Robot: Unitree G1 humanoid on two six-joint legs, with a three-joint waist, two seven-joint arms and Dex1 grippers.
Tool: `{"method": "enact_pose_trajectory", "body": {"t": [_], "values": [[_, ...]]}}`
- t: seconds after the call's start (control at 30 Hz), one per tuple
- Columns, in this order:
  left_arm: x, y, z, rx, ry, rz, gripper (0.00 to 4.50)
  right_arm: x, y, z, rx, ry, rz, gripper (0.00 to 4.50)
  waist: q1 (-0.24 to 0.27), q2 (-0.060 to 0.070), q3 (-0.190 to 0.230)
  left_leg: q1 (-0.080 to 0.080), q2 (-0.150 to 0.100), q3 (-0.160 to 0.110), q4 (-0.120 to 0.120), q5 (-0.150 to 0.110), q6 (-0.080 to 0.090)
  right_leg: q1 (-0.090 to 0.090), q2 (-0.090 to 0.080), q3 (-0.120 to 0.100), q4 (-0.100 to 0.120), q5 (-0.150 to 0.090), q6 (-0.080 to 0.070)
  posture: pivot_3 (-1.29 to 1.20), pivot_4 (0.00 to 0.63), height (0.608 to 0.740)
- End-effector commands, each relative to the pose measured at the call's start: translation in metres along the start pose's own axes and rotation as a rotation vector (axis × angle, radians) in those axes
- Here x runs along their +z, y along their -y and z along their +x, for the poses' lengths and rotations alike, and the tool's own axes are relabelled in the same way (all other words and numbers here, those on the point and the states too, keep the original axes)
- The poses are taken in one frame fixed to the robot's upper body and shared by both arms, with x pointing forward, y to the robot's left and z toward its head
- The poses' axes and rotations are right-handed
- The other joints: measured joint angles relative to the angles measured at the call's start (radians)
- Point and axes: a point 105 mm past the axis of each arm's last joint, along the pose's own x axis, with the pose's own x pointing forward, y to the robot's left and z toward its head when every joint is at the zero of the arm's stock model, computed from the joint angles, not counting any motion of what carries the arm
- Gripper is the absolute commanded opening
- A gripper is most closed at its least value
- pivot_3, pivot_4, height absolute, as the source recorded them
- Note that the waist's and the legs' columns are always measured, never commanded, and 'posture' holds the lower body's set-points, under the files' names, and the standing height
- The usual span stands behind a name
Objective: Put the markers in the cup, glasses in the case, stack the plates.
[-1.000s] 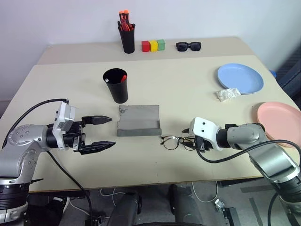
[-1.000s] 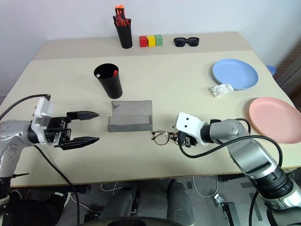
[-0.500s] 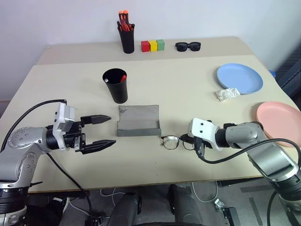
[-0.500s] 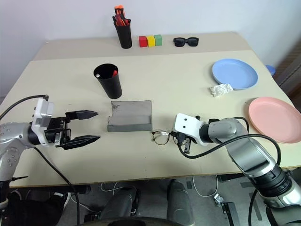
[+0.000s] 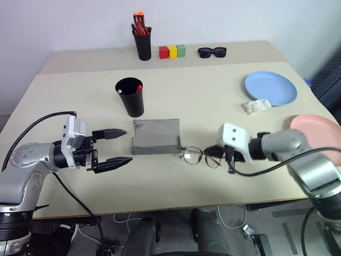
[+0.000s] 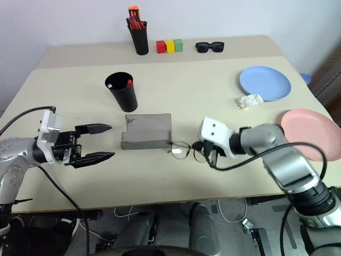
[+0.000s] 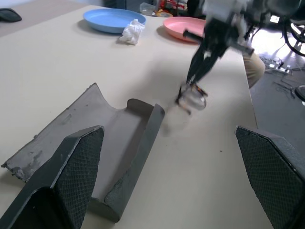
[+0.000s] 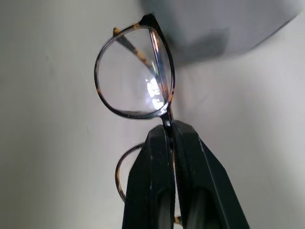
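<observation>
My right end effector (image 8: 171, 138) clamped on glasses (image 5: 200, 156) bridge, beside grey case; next: carry into open case (image 5: 157, 136). Left end effector (image 5: 117, 148) spread, empty.

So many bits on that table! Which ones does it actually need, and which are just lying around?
Needed:
- glasses, pinched in the right gripper
- grey case

Just lying around:
- black cup with a red-capped marker
- blue plate
- pink plate
- sunglasses
- coloured blocks
- pen holder
- crumpled wad
</observation>
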Motion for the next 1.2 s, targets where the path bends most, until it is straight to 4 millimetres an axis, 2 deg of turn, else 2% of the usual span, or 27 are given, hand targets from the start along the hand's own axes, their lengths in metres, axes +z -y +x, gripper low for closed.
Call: {"method": "enact_pose_trajectory", "body": {"t": [0.03,0.13,0.3,0.37,0.47,0.53,0.77,1.0,1.1,1.2], "values": [[0.010,-0.003,-0.007,0.019,0.008,0.039,4.50,0.042,0.020,-0.007,-0.091,0.156,-0.038,0.02,0.000,0.000,0.000,0.000,0.000,0.000,0.000,0.000,0.000,0.000,0.001,0.000,0.000,0.000,0.000,0.00,0.150,0.740],[0.010,-0.004,-0.009,0.033,0.007,0.039,4.50,0.058,0.037,0.009,-0.185,0.229,-0.067,0.02,0.002,0.000,0.000,0.000,0.000,0.000,-0.001,0.000,0.000,0.000,0.000,0.000,0.000,0.000,0.000,0.00,0.150,0.740],[0.009,-0.003,-0.010,0.049,0.002,0.039,4.50,0.078,0.038,0.058,-0.218,0.331,-0.065,0.02,0.000,0.000,0.000,-0.001,0.000,0.000,-0.001,0.000,0.000,-0.002,0.000,0.000,0.000,0.000,0.000,0.00,0.150,0.740],[0.010,-0.002,-0.009,0.057,0.008,0.040,4.50,0.080,0.036,0.079,-0.222,0.338,-0.057,0.02,-0.001,0.000,0.000,-0.001,0.000,0.000,-0.001,0.000,0.000,-0.003,0.000,0.000,0.001,0.000,-0.001,0.00,0.150,0.740],[0.011,-0.002,-0.008,0.064,0.009,0.050,4.50,0.077,0.030,0.096,-0.211,0.327,-0.055,0.02,0.003,0.000,0.000,-0.001,0.000,0.000,-0.002,0.000,-0.001,-0.003,0.000,0.000,0.001,0.001,-0.001,0.00,0.150,0.740],[0.012,-0.002,-0.008,0.073,0.011,0.053,4.50,0.067,0.024,0.105,-0.197,0.290,-0.065,0.02,0.003,0.000,0.000,-0.001,-0.001,-0.001,-0.002,0.000,-0.001,-0.003,0.000,0.000,0.001,0.001,-0.001,0.00,0.150,0.740],[0.010,-0.001,-0.008,0.092,0.011,0.049,4.50,0.039,0.000,0.120,-0.110,0.145,-0.094,0.02,-0.003,0.000,0.000,-0.001,-0.001,0.000,-0.002,0.000,-0.001,-0.003,0.000,0.000,0.001,0.001,-0.001,0.00,0.150,0.740],[0.011,-0.005,-0.005,0.100,0.013,0.061,4.50,0.035,0.005,0.120,-0.127,0.117,-0.061,0.02,-0.003,0.000,0.000,0.000,-0.001,0.000,-0.002,0.000,-0.001,-0.003,0.000,0.000,0.002,0.001,-0.001,0.00,0.150,0.740],[0.011,-0.008,-0.003,0.101,0.013,0.064,4.50,0.037,0.002,0.119,-0.099,0.123,-0.053,0.95,-0.001,0.000,0.000,0.000,-0.001,0.000,-0.002,0.000,-0.001,-0.003,0.001,0.000,0.002,0.001,-0.001,0.00,0.150,0.740],[0.011,-0.011,0.000,0.102,0.012,0.060,4.50,0.044,0.006,0.116,-0.117,0.152,-0.025,2.41,-0.002,0.000,0.000,0.000,-0.001,0.000,-0.002,0.000,-0.001,-0.003,0.000,0.000,0.002,0.001,-0.001,0.00,0.150,0.740]]}}
